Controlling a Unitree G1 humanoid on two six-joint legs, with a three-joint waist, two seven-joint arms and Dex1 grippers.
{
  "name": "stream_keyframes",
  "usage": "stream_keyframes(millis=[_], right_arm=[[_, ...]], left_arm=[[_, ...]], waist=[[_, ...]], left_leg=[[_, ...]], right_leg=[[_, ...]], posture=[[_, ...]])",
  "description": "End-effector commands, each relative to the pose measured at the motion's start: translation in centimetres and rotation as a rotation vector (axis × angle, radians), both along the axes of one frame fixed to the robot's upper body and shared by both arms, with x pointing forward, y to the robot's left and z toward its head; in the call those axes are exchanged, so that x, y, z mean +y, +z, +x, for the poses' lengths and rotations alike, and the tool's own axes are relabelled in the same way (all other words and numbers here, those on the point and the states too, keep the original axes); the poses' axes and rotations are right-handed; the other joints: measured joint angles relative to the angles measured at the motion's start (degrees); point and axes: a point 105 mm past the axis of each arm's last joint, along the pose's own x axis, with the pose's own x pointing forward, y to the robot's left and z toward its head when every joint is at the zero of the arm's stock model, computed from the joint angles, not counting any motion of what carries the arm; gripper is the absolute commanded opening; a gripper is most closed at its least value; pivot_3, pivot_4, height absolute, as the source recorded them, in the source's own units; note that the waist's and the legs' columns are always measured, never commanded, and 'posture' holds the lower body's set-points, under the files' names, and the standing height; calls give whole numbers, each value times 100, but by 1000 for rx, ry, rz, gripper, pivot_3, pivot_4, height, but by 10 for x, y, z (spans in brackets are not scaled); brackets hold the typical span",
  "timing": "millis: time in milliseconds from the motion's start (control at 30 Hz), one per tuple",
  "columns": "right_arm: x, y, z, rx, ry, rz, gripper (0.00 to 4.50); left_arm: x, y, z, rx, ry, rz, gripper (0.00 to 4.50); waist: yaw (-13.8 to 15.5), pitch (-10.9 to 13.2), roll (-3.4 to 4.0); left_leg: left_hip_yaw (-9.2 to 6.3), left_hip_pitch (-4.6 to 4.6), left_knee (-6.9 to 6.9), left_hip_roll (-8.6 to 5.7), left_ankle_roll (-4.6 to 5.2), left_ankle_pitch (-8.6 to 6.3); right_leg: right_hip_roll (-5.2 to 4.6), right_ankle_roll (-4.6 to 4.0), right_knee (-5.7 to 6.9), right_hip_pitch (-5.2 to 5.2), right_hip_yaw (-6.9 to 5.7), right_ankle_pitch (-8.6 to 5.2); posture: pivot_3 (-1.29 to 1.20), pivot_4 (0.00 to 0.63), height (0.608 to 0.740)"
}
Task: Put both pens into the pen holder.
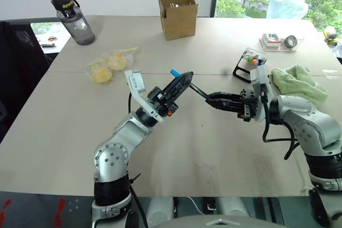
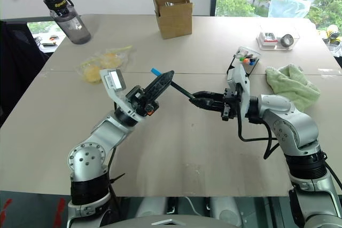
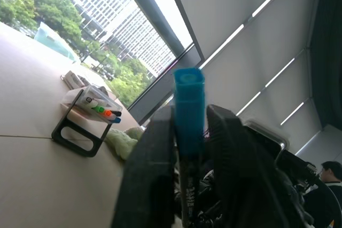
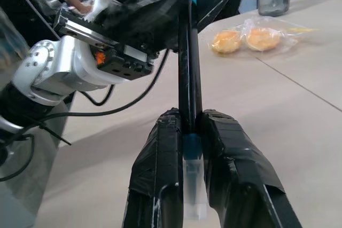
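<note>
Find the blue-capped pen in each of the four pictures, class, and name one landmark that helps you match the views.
Left eye view: blue-capped pen at centre, spanning the left gripper and right gripper.
Right eye view: centre, slightly further left.
Left wrist view: blue cap upright at centre.
Right wrist view: black barrel upright at centre.
Shared landmark: pen holder, also in the left wrist view.

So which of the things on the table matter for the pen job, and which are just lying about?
Job:
- blue-capped pen, gripped by both left gripper and right gripper
- pen holder, beyond the right gripper

Lying about:
- cardboard box
- water bottle
- bagged buns
- green cloth
- clear tray
</note>
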Motion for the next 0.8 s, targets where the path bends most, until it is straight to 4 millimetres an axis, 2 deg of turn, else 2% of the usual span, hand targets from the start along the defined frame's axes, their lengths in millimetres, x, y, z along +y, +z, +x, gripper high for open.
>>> stream_keyframes(millis=[33,67,133,167,400,500,600,700,733,800], right_arm=[[0,4,-7,9,42,-42,2092],[-1,1,-7,30,45,-68,2660],[-3,-7,-7,65,29,-148,3155],[-2,-9,-8,70,36,-182,3570],[20,-11,-8,182,47,-264,3570],[27,-10,-7,227,35,-256,2755],[30,-10,-9,256,34,-255,1282],[31,-13,-13,269,42,-263,399],[30,-13,-13,271,42,-263,115],[30,-14,-13,270,40,-262,106]], left_arm=[[-10,5,-11,-93,-51,107,0],[-12,3,-13,-105,-61,142,0],[-15,-3,-15,-130,-86,228,0],[-17,-8,-16,-143,-101,290,0],[-29,-29,-15,-263,-152,592,0],[-32,-27,-16,-285,-156,586,0],[-32,-26,-14,-290,-151,582,0],[-31,-25,-14,-287,-144,567,0],[-31,-23,-13,-283,-138,556,0],[-30,-22,-12,-280,-130,547,0]], waist=[[0,0,0],[0,0,0],[-1,0,0],[-3,0,0],[-6,0,0],[-2,0,0],[1,0,0],[1,1,0],[0,0,0],[-1,0,0]], left_leg=[[0,0,0,0,0,0],[0,0,0,0,1,-1],[0,0,-1,0,2,-1],[0,0,-1,-1,2,-1],[-6,3,-3,1,5,-3],[-7,-2,-3,3,5,-3],[-5,-9,-3,3,5,-3],[-5,-10,-3,1,10,-6],[-5,-10,-3,1,12,-7],[-5,-9,-4,1,14,-8]], right_leg=[[1,0,0,0,0,0],[0,0,0,0,0,0],[0,0,-2,0,0,0],[0,0,-2,0,0,0],[19,-1,-3,-1,5,-1],[10,-1,-9,-2,5,-1],[1,-1,-11,-5,3,-1],[-2,-1,-12,-5,1,-1],[-2,-1,-11,-5,1,-1],[-2,0,-10,-5,0,-1]], posture=[[0,150,739],[0,150,739],[0,150,739],[0,150,739],[0,150,739],[0,150,739],[0,150,739],[0,150,739],[0,150,739],[0,150,739]])
